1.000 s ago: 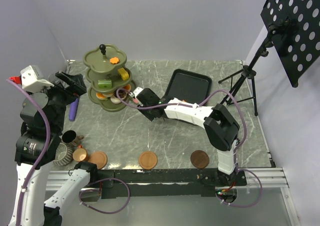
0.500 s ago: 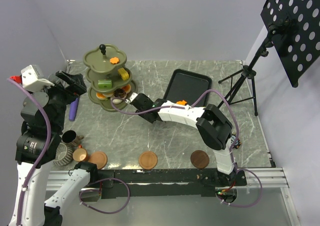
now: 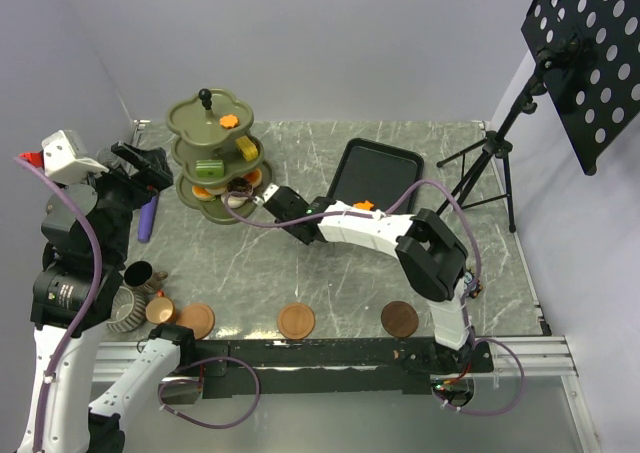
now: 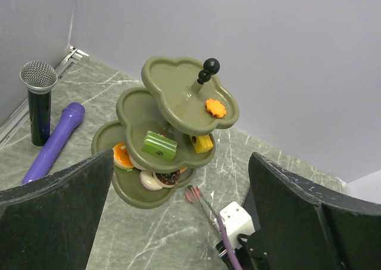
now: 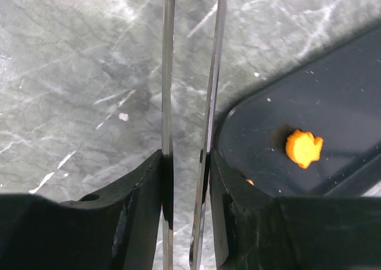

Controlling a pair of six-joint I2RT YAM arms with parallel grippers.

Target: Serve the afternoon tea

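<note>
Right gripper [image 5: 186,160] clamps metal tongs [image 5: 168,73]; left gripper [image 3: 148,166] gapes wide; small orange pastry [image 5: 303,148] (likely light, crumbly) wants gentle side pinching.

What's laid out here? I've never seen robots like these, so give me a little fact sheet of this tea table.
Stand: olive-green three-tier stand, far left, pastries on every tier
Tray: black tray, two orange pastries on it
Right gripper: shut on metal tongs, tips beside the stand's bottom tier
Left gripper: open, empty, raised left of the stand
Cups: three cups clustered at the near left
Saucers: three brown saucers along the near edge, nothing on them
</note>
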